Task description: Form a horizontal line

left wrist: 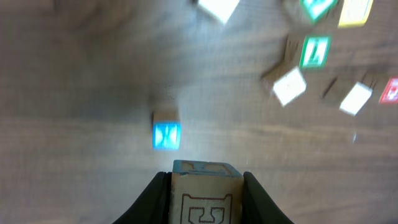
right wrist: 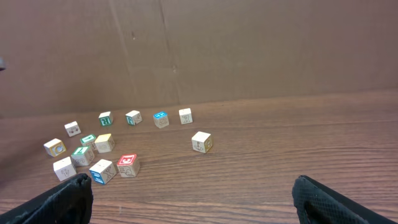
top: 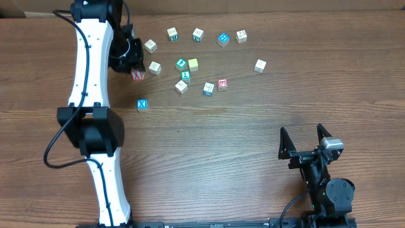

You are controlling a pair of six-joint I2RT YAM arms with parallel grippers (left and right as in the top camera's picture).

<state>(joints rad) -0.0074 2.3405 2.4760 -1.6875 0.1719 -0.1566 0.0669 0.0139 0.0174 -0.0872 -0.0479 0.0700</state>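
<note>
Left arm extended to upper left with a cube pinched; right claw wide open, lower right.
Left arm (top: 88, 82) runs from the bottom edge up to the upper left, bent mid-frame. The left gripper (top: 135, 71) is nearly closed on a red-faced cube (top: 137, 76). The right gripper (top: 306, 140) has its jaws spread and holds nothing. Green marked cube (top: 181, 63), green "L" (top: 185, 75) and white cube (top: 181, 87) form a rough column at upper centre. Blue "X" (top: 142, 104) sits apart, lower left of them.

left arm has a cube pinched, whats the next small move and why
Probably carry the held cube toward the blue X cube, and lower it beside that one. The left end effector grips it away from the others, and no row is formed yet.
</note>
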